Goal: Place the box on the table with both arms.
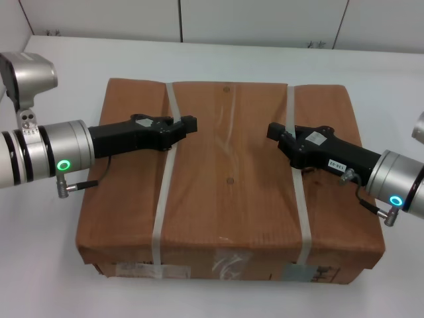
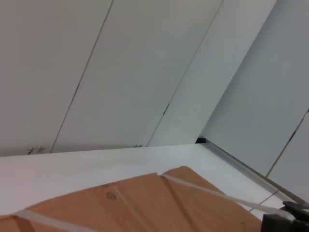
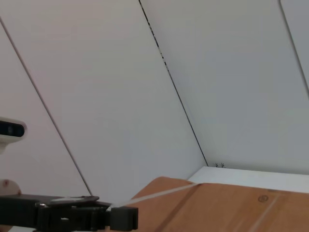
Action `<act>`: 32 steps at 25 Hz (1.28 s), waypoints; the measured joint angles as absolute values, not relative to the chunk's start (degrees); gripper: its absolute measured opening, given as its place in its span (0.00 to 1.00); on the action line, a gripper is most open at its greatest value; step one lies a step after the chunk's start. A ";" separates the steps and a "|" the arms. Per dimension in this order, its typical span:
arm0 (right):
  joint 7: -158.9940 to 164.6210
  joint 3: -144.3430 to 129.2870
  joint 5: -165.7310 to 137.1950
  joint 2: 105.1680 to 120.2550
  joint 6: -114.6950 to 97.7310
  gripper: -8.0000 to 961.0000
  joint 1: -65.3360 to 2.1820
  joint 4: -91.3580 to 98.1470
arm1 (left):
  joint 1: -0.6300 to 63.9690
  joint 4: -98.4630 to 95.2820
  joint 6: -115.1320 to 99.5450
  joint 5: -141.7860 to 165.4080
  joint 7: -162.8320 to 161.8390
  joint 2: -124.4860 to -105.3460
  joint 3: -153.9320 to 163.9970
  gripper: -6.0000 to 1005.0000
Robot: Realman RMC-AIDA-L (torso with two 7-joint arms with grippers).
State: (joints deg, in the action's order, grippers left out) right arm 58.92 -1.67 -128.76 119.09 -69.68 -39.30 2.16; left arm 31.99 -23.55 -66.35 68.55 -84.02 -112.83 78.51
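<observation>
The brown cardboard box (image 1: 228,172) lies flat on the white table (image 1: 53,252), its labelled, taped side facing me. Two pale straps bind it, the left strap (image 1: 161,199) and the right strap (image 1: 301,205). My left gripper (image 1: 189,124) lies low over the box top, across the left strap. My right gripper (image 1: 273,130) lies the same way across the right strap. In the right wrist view the left gripper (image 3: 120,217) meets a strap over the box (image 3: 231,208). In the left wrist view the right gripper (image 2: 285,217) meets the other strap over the box (image 2: 135,208).
White wall panels (image 1: 265,20) stand right behind the table's far edge. Bare tabletop lies to the left of the box (image 1: 66,79) and to its right (image 1: 397,93).
</observation>
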 joint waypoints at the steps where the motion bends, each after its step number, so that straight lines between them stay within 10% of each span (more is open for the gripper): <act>1: 58.80 -1.67 -128.76 119.09 -69.64 0.01 -39.33 2.06 | 31.99 -23.55 -66.35 68.55 -84.02 -112.82 78.50 0.08; 32: 57.75 -2.85 -129.27 119.09 -58.86 0.06 -43.05 -1.37 | 32.63 -23.00 -59.04 71.18 -82.58 -113.22 79.09 0.08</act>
State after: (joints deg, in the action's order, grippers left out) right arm 57.75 -2.85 -129.27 119.09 -58.86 -43.05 -1.37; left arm 32.63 -23.00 -59.04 71.18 -82.58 -113.22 79.09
